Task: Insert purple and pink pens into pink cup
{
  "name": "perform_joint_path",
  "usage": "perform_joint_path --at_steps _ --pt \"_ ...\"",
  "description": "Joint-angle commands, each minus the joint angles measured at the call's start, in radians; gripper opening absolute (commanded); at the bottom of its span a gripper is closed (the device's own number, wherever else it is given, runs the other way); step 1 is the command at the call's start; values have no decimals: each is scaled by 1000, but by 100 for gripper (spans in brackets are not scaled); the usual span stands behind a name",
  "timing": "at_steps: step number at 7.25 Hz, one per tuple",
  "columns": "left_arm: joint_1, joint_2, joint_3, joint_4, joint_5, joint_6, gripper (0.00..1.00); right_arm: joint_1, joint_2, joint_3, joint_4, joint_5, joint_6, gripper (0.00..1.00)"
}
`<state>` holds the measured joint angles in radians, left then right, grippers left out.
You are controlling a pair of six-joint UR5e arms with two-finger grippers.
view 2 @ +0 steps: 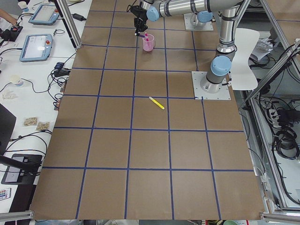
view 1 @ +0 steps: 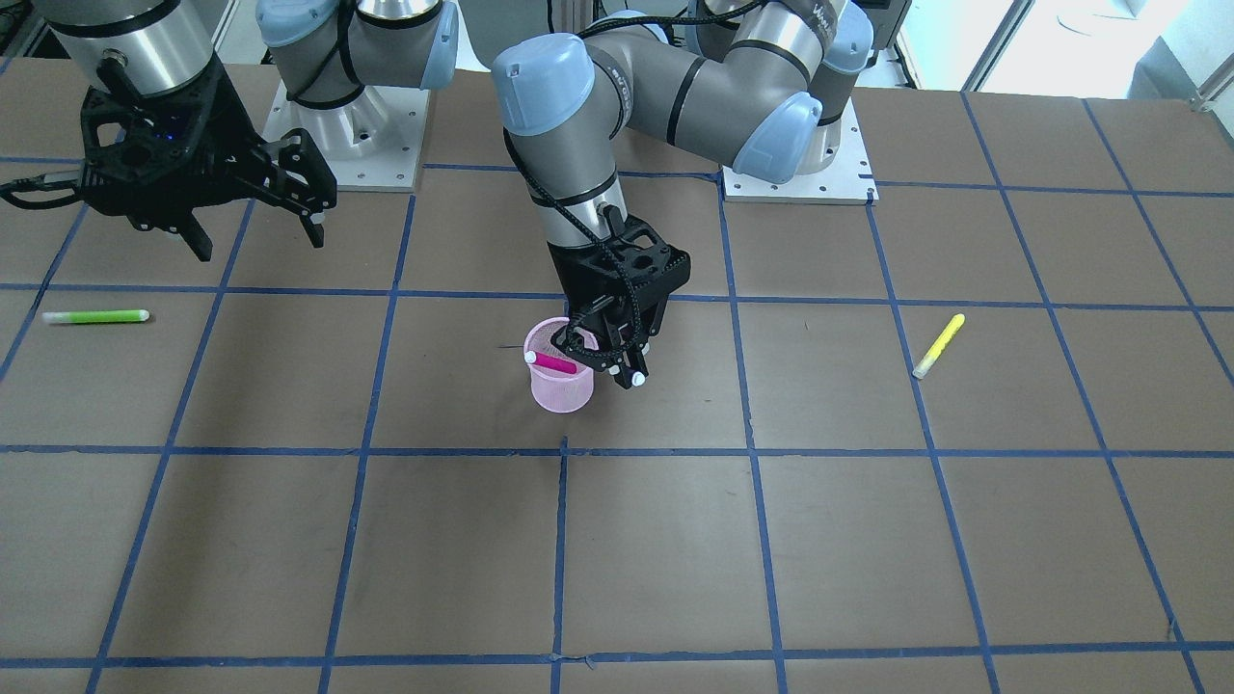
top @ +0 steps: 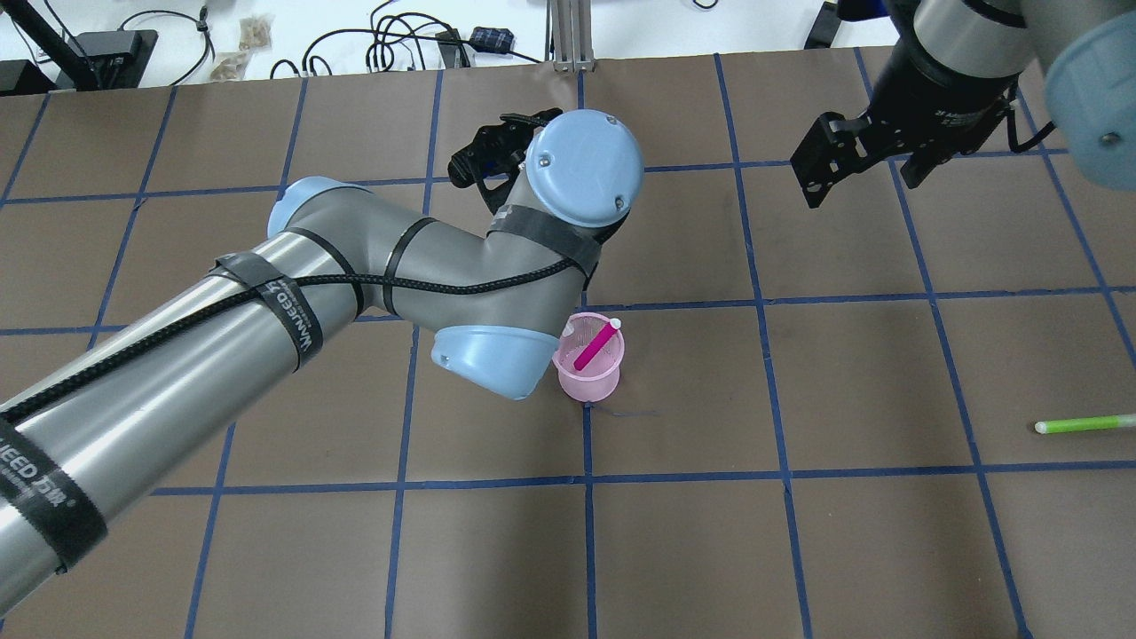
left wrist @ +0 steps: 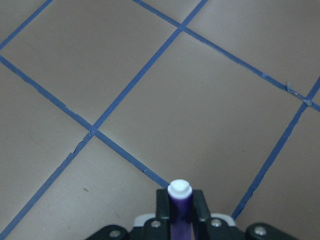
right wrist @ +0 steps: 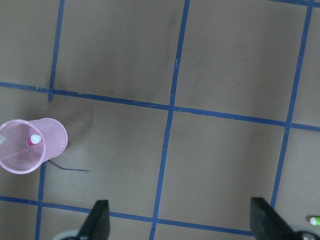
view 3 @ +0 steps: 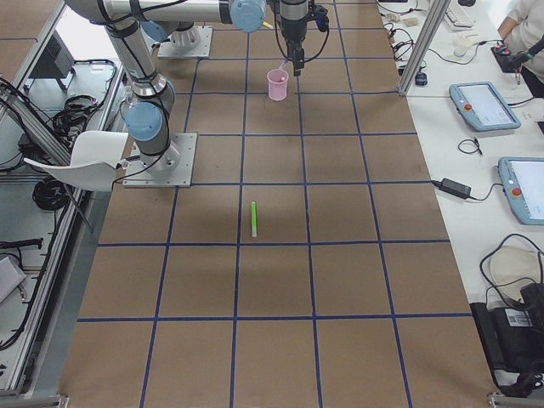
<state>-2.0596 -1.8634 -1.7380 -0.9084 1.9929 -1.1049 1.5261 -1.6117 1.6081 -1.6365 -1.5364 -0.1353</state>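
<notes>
While the right gripper point(view 1: 260, 247) hangs high at the left edge of the front-facing view, jaws wide apart and holding nothing, it seems parked there to leave the middle of the surface point(view 1: 868, 540) free for the other arm. Below it a green pen point(view 1: 94, 316) lies flat, no part of this task and well apart from everything else. Further right, near the centre, the pink cup point(view 1: 561, 386) stands upright with the pink pen point(view 1: 554, 362) leaning inside it, white cap resting at the rim, so half the job looks done. Just beside the cup's right rim is the left gripper point(view 1: 625, 374), pointed steeply down; its wrist camera shows the jaws clamped on the purple pen point(left wrist: 180, 207), which lies along the fingers with its cap outward, probably so it can drop lengthwise into the opening. It is not over the mouth yet. Far right, a yellow pen point(view 1: 938, 345) lies untouched.
</notes>
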Motion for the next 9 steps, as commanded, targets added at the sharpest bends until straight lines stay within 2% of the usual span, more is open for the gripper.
perform_joint_path --at_steps 1,6,7,8,9 --pt "-19 -35 -1 64 1 -58 0 0 -1 -1 0 1 179 100" --pt "-82 -66 -26 65 66 -72 0 3 -2 1 1 9 181 100" --pt "-85 -65 -26 65 66 -78 5 3 -1 1 1 9 180 100" --pt "-85 -63 -26 66 66 -78 84 3 -2 3 3 9 180 100" --pt "-86 -62 -25 69 58 -78 100 5 -2 3 3 9 178 100"
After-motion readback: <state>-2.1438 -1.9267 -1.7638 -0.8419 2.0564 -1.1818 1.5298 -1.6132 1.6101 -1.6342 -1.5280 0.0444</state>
